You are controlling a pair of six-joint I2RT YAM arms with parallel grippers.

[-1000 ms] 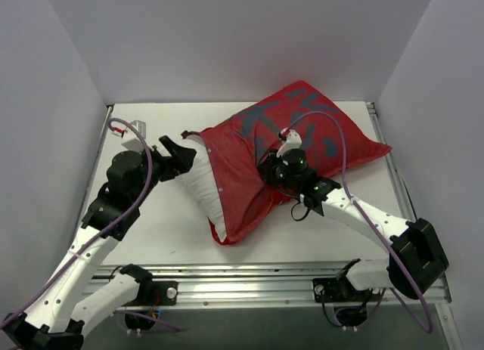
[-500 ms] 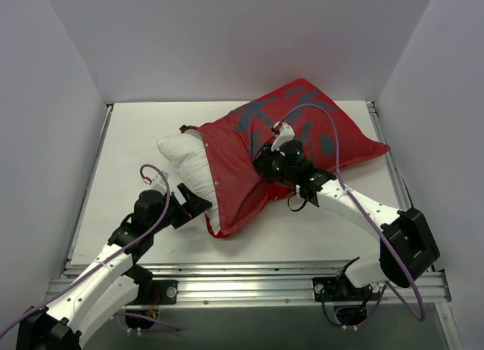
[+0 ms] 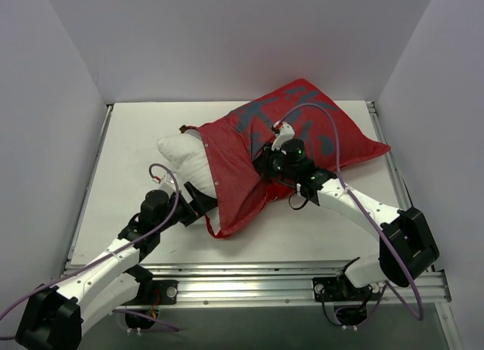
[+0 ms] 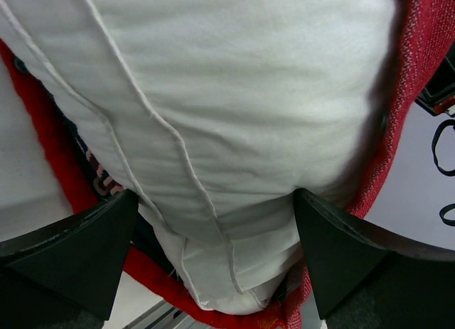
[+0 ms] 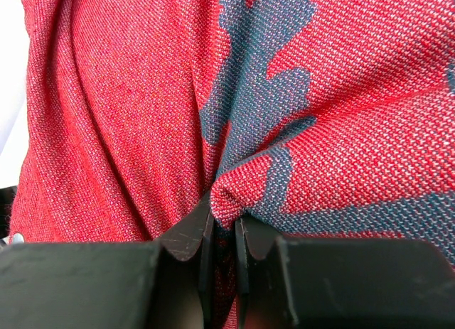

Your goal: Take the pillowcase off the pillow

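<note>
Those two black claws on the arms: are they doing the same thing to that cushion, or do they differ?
The left tool gapes wide open; the right tool is shut. The left tool straddles the bare end of the plump white pillow; the right tool pinches a fold of the red fabric pillowcase with grey-blue markings. Both have two black fingers.

white table [image 3: 136, 138] carries pillow [image 3: 185, 159] half inside pillowcase [image 3: 234, 176].

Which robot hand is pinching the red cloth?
The right hand: it is shut tight on a small fold of the red pillowcase. The left hand is wide open, with the white pillow between its fingers.
</note>
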